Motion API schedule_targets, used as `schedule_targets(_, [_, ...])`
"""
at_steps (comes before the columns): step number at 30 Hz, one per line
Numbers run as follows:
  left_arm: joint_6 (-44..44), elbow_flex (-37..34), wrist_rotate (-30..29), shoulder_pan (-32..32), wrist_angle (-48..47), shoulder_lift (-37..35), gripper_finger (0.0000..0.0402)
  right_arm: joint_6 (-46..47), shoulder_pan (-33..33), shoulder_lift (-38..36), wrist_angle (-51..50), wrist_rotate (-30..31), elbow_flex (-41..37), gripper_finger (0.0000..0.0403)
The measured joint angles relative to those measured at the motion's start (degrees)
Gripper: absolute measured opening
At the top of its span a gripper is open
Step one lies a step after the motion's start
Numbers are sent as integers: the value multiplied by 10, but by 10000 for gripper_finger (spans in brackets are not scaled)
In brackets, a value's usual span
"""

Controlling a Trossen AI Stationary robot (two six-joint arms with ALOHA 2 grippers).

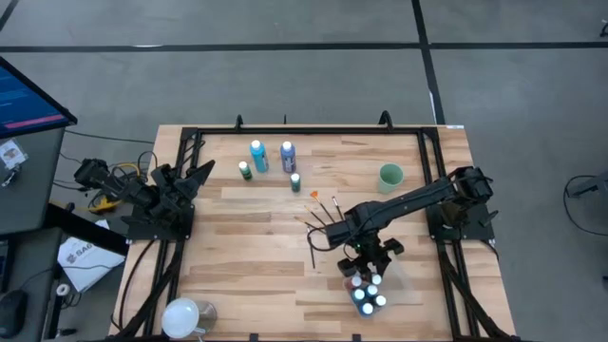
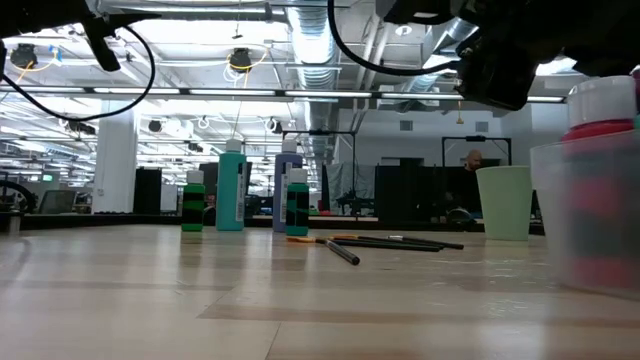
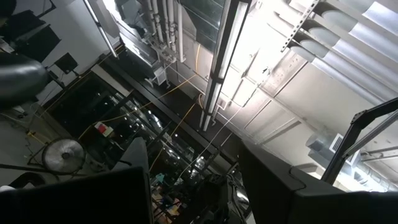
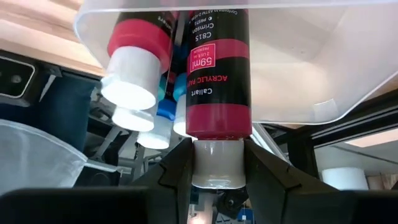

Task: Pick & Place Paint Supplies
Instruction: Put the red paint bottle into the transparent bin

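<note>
Red paint bottle label: "Callart", "ACRYLIC PAINT", "59ml", "Crimson", "C815".
Other lettering: too small to read.

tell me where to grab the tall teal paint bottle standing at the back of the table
Probably best around the body of the tall teal paint bottle, just below its cap, fingers coming down from above. It stands upright, and the small green bottle and the blue-purple bottle stand apart from it, so both flanks look free.
</note>
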Motion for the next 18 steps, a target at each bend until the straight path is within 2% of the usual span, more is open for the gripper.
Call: schedule_targets(18, [0,0,0,0,0,0,132,-6,-14,0,23,3,-28,112])
